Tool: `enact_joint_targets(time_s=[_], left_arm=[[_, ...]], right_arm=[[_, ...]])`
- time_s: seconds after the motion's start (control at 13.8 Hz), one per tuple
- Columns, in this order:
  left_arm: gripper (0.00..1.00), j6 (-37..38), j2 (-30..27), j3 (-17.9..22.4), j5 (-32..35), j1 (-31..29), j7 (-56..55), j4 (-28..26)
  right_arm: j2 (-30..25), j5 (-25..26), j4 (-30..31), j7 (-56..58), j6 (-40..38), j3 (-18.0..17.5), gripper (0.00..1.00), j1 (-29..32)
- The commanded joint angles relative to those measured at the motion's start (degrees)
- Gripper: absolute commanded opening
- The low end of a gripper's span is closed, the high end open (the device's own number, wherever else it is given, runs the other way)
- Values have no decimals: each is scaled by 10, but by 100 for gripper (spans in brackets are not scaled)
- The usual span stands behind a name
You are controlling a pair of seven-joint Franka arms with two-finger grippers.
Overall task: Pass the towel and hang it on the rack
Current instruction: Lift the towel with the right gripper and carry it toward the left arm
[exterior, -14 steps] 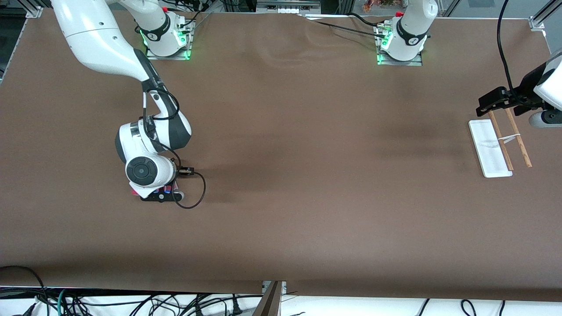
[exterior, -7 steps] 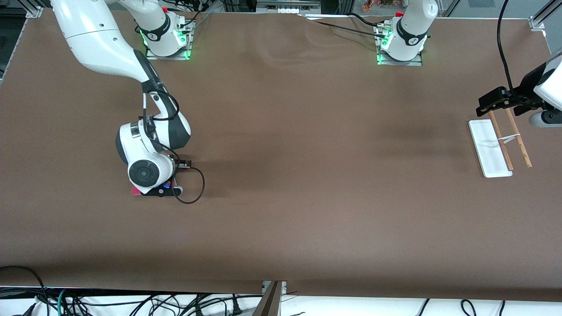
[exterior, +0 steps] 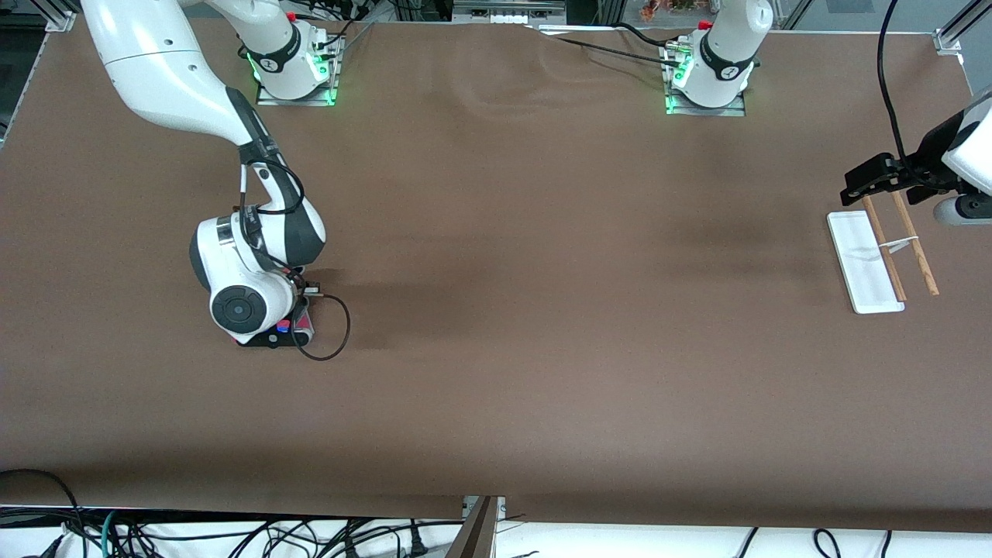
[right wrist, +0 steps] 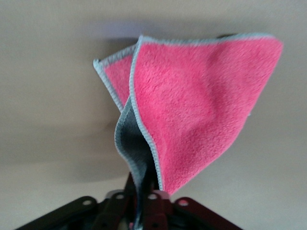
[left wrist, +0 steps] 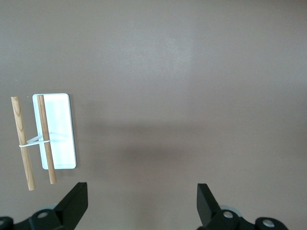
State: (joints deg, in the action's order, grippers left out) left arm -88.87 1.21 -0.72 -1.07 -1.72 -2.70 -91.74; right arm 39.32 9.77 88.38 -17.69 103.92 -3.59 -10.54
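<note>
My right gripper [right wrist: 144, 191] is shut on the towel [right wrist: 192, 105], which hangs folded from the fingers with its pink-red face out, a strip of dark grey face and light-grey trim showing. In the front view the right gripper [exterior: 271, 335] sits low over the table at the right arm's end, and only a sliver of the towel [exterior: 304, 319] shows under the wrist. The rack [exterior: 876, 260], a white base with two brown rods, stands at the left arm's end; it also shows in the left wrist view [left wrist: 48, 134]. My left gripper [left wrist: 142, 206] is open and empty above the table beside the rack, also seen in the front view [exterior: 860, 182].
The brown table cover [exterior: 542, 310] is bare between the two arms. A black cable [exterior: 329, 333] loops from the right wrist. Cables hang below the table's front edge.
My right arm has moved toward its own end of the table and its gripper has closed on the towel. The left arm has not moved.
</note>
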Motion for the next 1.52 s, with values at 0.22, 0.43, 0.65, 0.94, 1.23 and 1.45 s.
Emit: enact_joint_targets(time_s=[0.22, 0.43, 0.65, 0.94, 1.23, 1.45], left_arm=[[100, 2, -9, 0, -14, 0, 7, -2], [100, 1, -9, 0, -13, 1, 7, -1], [100, 0, -9, 0, -14, 1, 7, -1], [100, -2, -3, 1, -15, 0, 16, 2], [100, -2, 1, 1, -16, 0, 16, 6], [100, -3, 31, 1, -15, 3, 16, 13]], right_arm=[[-17, 4, -95, 10, -70, -6, 0, 8], [-29, 3, -164, 10, -108, -11, 0, 2], [-51, -3, -206, 2, -126, -56, 0, -5], [-64, -27, -255, -60, -130, -122, 0, -10], [-64, -27, -284, -180, -89, -179, 0, -47], [-64, -26, -284, -204, -30, -178, 0, -105]])
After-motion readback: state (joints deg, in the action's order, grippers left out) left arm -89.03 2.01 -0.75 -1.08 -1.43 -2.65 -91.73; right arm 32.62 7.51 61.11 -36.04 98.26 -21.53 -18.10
